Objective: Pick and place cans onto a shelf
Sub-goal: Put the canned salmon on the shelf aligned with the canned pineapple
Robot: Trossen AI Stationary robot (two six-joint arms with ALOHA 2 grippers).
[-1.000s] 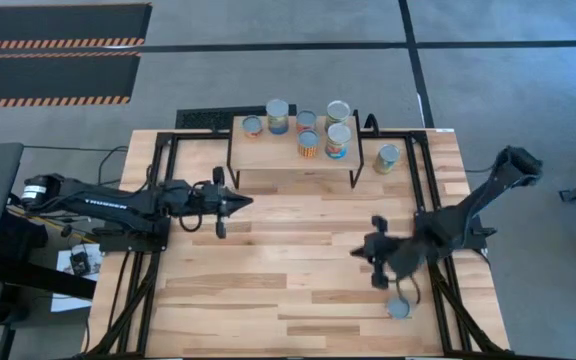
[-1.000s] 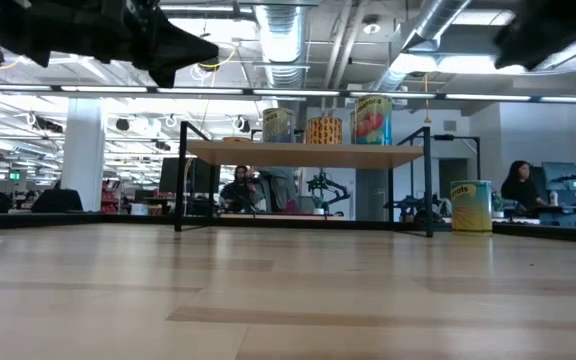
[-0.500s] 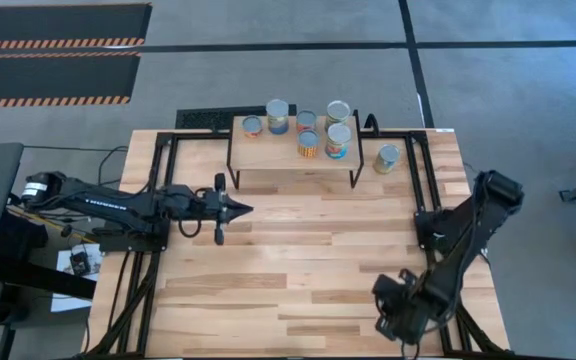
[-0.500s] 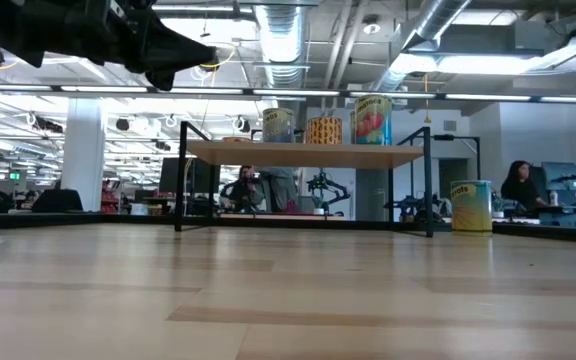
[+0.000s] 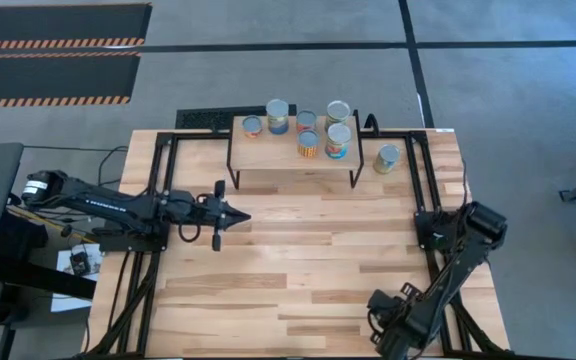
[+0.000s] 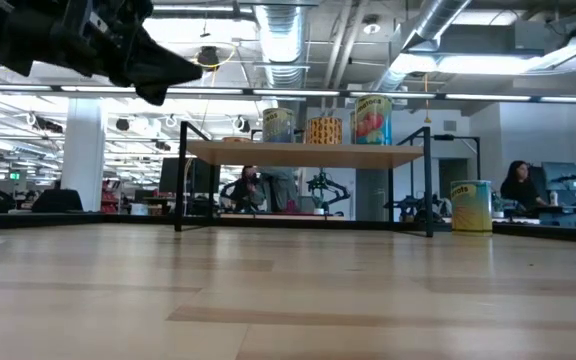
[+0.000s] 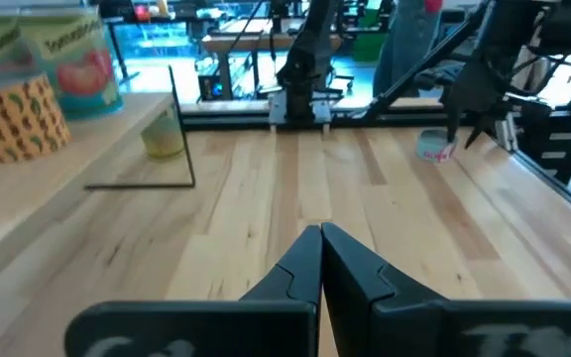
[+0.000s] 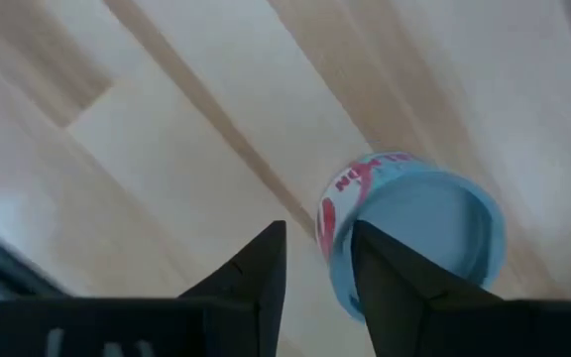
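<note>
Six cans (image 5: pixel 309 133) stand on the shelf (image 5: pixel 268 155); a seventh (image 5: pixel 387 158) stands on the table (image 5: pixel 298 250) just off the shelf's 3 o'clock end. An eighth, the low blue tin (image 8: pixel 409 228), sits near the table's 5 o'clock corner, directly under the right gripper (image 8: pixel 317 260), whose fingers are only slightly parted, too narrow for the tin's width as seen. The left gripper (image 7: pixel 320 260) hovers at 9 o'clock, fingers pressed together, empty.

Assessment: the tin is rigid metal, light, with a smooth rounded wall likely to slip under an off-centre pinch. Its low profile leaves little wall to grip. Recommend widening the fingers, straddling the full diameter, and closing low on the side wall, not the rim.
</note>
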